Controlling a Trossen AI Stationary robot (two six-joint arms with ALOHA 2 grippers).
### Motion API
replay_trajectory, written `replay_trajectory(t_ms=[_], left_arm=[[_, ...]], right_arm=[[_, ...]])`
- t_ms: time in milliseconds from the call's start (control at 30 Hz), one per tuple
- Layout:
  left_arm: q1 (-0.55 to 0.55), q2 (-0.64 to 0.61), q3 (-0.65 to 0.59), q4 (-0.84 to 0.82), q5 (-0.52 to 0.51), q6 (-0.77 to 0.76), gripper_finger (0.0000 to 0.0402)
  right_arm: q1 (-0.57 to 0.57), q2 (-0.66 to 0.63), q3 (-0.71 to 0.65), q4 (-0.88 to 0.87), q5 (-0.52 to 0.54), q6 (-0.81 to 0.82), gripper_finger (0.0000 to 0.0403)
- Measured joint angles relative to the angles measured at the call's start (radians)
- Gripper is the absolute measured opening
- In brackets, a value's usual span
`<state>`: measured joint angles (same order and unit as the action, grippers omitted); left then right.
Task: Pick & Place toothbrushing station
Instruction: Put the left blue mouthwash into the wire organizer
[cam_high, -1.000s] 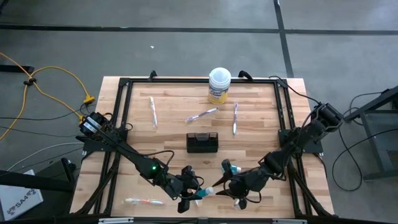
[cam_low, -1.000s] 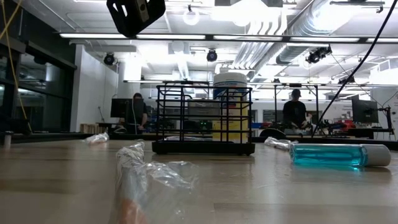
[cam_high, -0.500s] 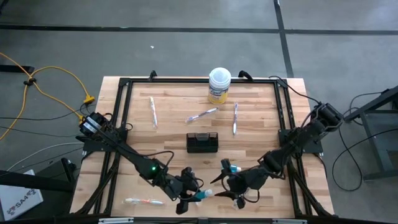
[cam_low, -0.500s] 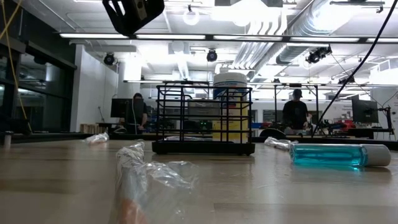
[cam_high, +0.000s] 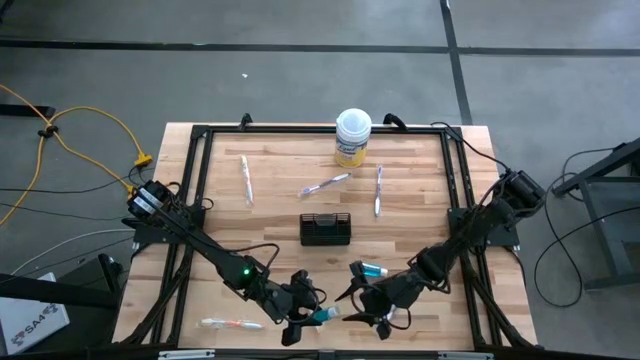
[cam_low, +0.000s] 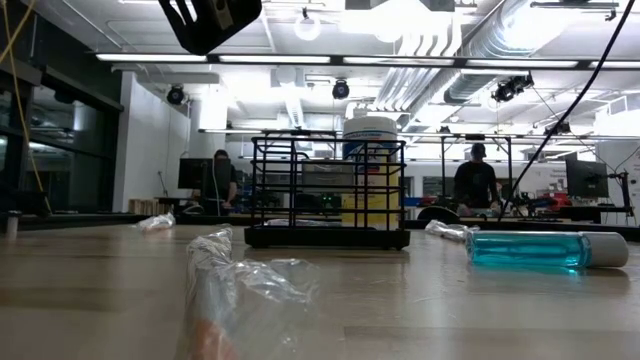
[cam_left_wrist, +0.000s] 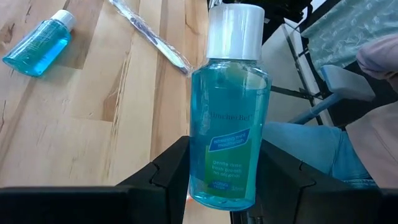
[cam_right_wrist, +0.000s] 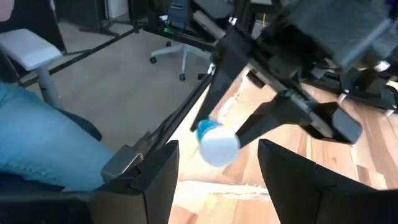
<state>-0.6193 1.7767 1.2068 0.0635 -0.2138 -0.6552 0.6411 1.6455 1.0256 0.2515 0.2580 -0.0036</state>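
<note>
1. The wooden table (cam_high: 270, 210) carries a black mesh holder (cam_high: 325, 229) at its middle.
2. At the near edge, the left gripper (cam_high: 308, 322) clamps a teal tube (cam_left_wrist: 227, 134).
3. Facing it, the right gripper (cam_high: 362, 306) seems spread, empty; another tube (cam_high: 371, 270) lies beside it.

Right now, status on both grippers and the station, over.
Left gripper shut on a teal bottle, near table edge. Right gripper open, empty, facing its cap. Wire holder mid-table, nothing visibly inside. Second bottle lying nearby. Nothing blocking.
</note>
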Motion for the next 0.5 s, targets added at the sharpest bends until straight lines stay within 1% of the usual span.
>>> replay_trajectory(t_ms=[500], left_arm=[[0.036,0.0,0.0,0.006,0.005,0.003,0.0143]], right_arm=[[-0.003,0.0,0.0,0.013,-0.004,0.0,0.021]])
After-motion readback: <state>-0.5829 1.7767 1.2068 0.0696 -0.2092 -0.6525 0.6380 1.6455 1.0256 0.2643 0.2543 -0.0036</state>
